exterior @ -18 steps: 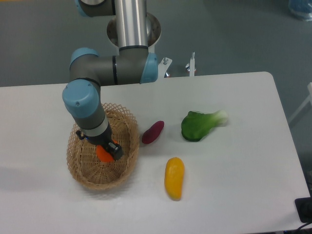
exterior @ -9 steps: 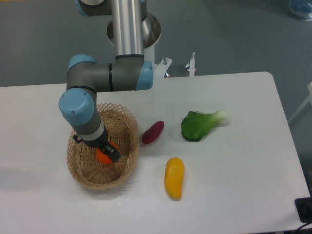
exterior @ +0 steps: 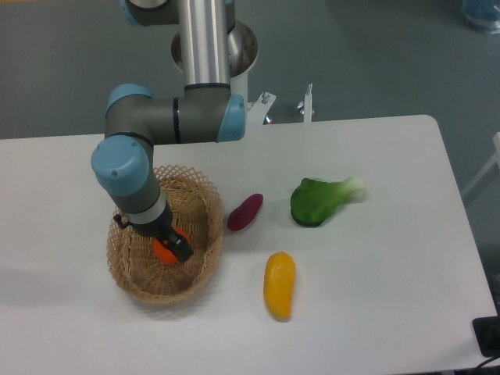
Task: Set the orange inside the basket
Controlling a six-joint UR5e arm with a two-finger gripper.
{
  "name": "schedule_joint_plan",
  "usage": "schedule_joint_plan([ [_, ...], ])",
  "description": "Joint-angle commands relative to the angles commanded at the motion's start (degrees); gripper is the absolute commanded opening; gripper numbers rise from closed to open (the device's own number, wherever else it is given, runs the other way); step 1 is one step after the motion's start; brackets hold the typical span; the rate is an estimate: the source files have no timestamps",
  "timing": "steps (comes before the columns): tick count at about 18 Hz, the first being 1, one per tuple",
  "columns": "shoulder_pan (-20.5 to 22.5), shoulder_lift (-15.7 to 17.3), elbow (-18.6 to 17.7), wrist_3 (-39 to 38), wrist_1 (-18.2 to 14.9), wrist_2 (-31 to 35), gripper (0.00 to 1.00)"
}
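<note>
The gripper [exterior: 173, 244] is down inside the basket [exterior: 133, 280], reaching in from above, and the orange [exterior: 166, 251] sits right at its tip. From where I stand the fruit shows on both sides of the dark finger [exterior: 180, 249]: a slice of bright orange peeks out to the upper right, the bigger part bulges out to the lower left. So the orange is in between the jaws, low in the bowl of the basket, near its middle. Are the jaws squeezing it or only resting around it? I cannot tell; the wrist and the one dark finger cover the contact. Whether the fruit touches the woven floor is hidden too.

The arm [exterior: 127, 176] leans over the far rim of the basket, its grey and blue elbow blocking part of the lattice edge.

Taking the basket as the marker: just beside its right rim lies a dark purple oblong vegetable [exterior: 245, 212], tilted, apart from the wicker. Further right of that, well apart from the basket, a leafy green vegetable [exterior: 319, 201] with a pale stalk end. Nearer me and right of the basket, a yellow-orange oblong fruit [exterior: 280, 285] lies upright on the white table [exterior: 391, 273].
</note>
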Motion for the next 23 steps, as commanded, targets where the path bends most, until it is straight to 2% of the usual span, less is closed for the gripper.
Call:
schedule_joint_plan([
  [4,4.6,1.6,0.7,0.3,0.0,-0.3,1.00],
  [9,11.3,1.6,1.9,-0.3,-0.2,-0.6,1.00],
  [12,16.6,1.8,1.9,0.6,-0.2,-0.4,1.00],
  [16,21.4,1.7,3.1,3.2,-1.1,-0.8,1.00],
  [18,24.2,1.7,3.2,7.2,-1.1,-0.9,1.00],
  [23,32.9,1.5,3.3,23.0,-1.5,-3.3,1.00],
])
